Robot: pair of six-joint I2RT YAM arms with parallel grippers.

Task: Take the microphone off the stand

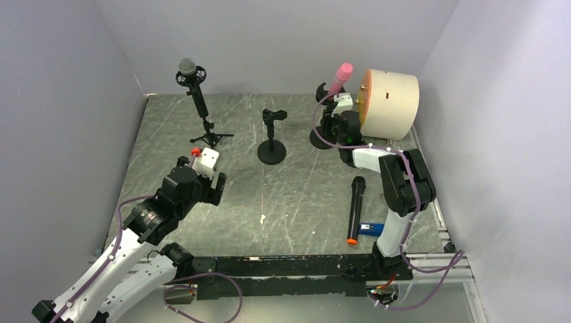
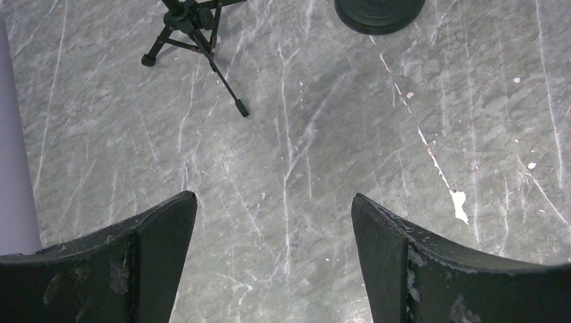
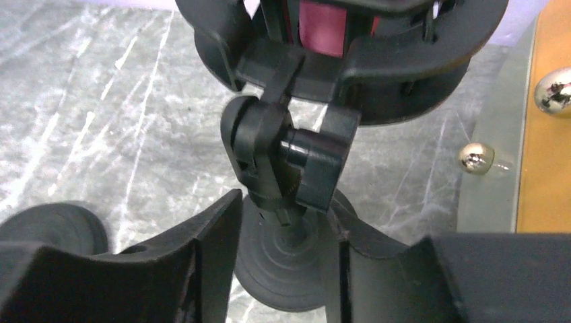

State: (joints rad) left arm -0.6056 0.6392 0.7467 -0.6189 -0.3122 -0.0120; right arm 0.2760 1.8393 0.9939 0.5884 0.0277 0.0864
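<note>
My right jaws are opening around the stand (image 3: 283, 161) just under the pink microphone (image 1: 340, 75) clipped atop it, left jaws spread idle, so pulling now may tip the stand rather than free it.

Soft, even light is falling across the surface (image 1: 296, 195), throwing only faint shadows; chrome knobs (image 3: 477, 158) are glinting at its right edge.
</note>
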